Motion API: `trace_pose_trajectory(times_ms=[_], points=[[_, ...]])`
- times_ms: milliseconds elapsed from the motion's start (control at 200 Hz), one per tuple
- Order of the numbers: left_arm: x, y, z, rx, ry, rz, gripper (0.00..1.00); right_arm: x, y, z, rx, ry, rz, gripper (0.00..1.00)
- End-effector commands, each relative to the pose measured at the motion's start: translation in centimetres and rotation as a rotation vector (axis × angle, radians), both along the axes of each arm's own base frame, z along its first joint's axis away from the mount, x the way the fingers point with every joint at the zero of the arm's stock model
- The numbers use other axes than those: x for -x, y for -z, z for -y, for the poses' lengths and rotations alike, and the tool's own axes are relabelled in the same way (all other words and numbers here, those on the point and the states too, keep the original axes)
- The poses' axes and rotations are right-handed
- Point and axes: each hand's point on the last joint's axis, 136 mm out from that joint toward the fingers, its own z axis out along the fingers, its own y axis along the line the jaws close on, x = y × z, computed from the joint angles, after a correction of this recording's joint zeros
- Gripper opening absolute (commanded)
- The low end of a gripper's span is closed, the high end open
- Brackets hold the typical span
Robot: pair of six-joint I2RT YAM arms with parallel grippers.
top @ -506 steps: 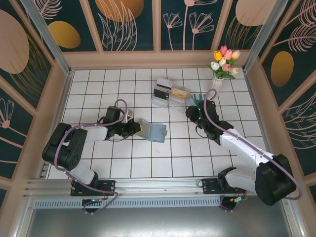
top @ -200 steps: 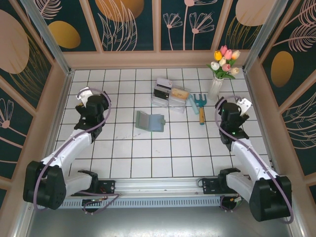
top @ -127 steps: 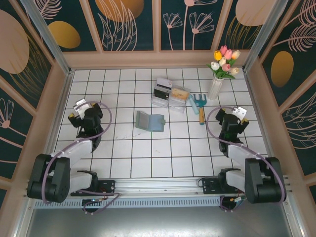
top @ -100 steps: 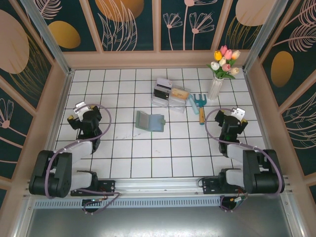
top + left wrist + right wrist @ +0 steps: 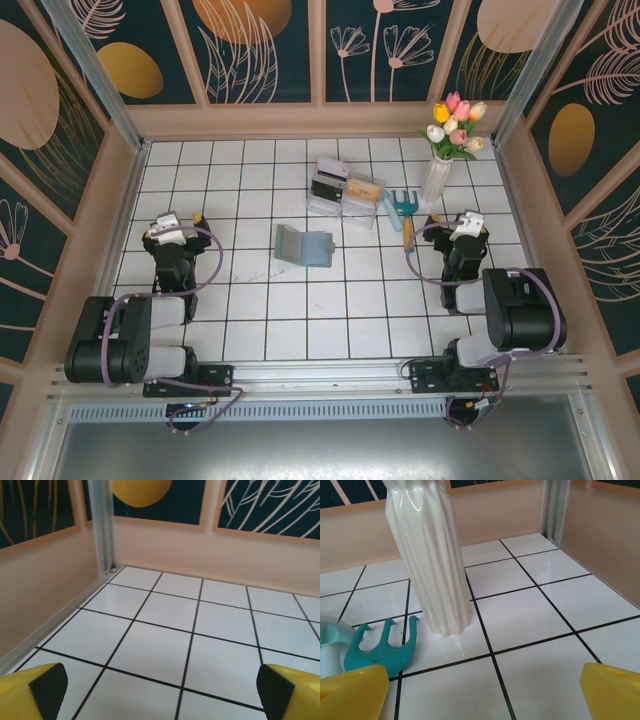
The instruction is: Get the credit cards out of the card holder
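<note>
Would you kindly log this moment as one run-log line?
left gripper: open, empty | right gripper: open, empty, facing vase | card holder: lying free, ungripped

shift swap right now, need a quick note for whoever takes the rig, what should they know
Left tool: open, empty, over bare tiles by the left wall.
Right tool: open, empty, close to the white vase and the teal garden fork.
Card holder: flat on the tiles mid-table, apart from both tools.
Done: cannot tell from above whether any credit cards are out.
Left: reach the card holder, check it, draw out whatever cards remain.
</note>
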Motion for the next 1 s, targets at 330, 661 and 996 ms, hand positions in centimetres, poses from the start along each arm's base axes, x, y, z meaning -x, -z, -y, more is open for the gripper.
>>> trace_pose_trajectory(times_ms=[330,661,996], points=[[-1.6,0.3,0.4,-0.012,0.031,0.018,0.99,-0.5,-1.4,-0.3,-0.007,-0.037,0.065,0.99],[-1.5,0.1,1.9,-0.038,0.114,0.025,0.99,-0.5,-1.4,-0.3,-0.010,-0.039,0.064,0.99],[-2.2,0.5,1.6,-0.029,0.100,-0.001,0.99,-0.5,-1.4,-0.3,-0.010,-0.040,0.064,0.99]])
